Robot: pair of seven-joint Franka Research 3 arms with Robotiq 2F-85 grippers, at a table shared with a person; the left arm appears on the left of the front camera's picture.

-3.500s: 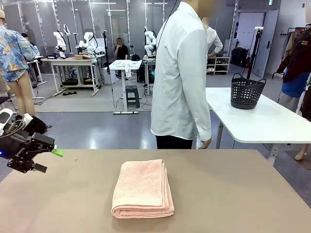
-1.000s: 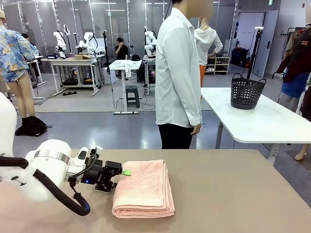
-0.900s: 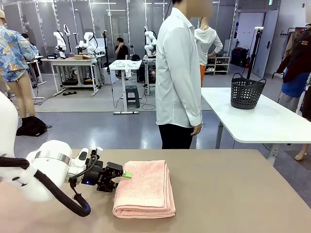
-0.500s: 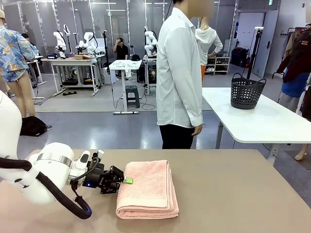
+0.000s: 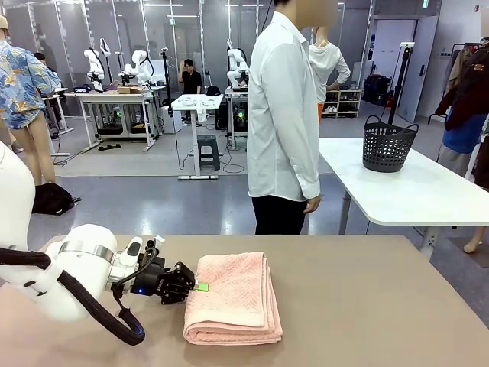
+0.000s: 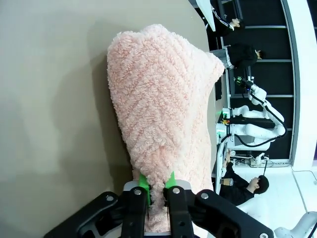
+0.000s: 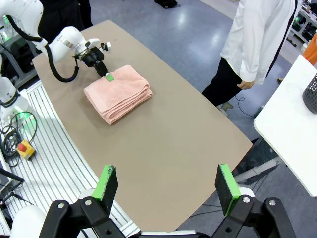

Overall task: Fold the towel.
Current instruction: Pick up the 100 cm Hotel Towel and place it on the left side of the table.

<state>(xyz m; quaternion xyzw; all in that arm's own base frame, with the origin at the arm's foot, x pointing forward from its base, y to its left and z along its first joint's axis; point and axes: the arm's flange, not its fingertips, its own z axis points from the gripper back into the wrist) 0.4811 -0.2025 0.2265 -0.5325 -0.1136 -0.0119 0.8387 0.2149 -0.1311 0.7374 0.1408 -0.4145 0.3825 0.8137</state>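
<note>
The salmon-pink towel (image 5: 233, 298) lies folded in a thick stack on the tan table (image 5: 367, 306), left of the middle. My left gripper (image 5: 200, 287) reaches in low from the left, its green pads pinching the towel's left edge. In the left wrist view the towel (image 6: 163, 114) stretches away from the gripper (image 6: 157, 186), with terry cloth squeezed between the two pads. My right gripper (image 7: 167, 179) hangs open high over the table with nothing in it. From there the towel (image 7: 119, 91) and the left gripper (image 7: 110, 77) show far below.
A person in a white shirt (image 5: 284, 115) stands at the far side of the table, hands down. A black basket (image 5: 387, 145) sits on a white table (image 5: 428, 191) at the back right. Bare tabletop lies right of the towel.
The left arm came in from the far left and took the towel's left edge. Over the last second the towel slid slightly to the right with the gripper.
</note>
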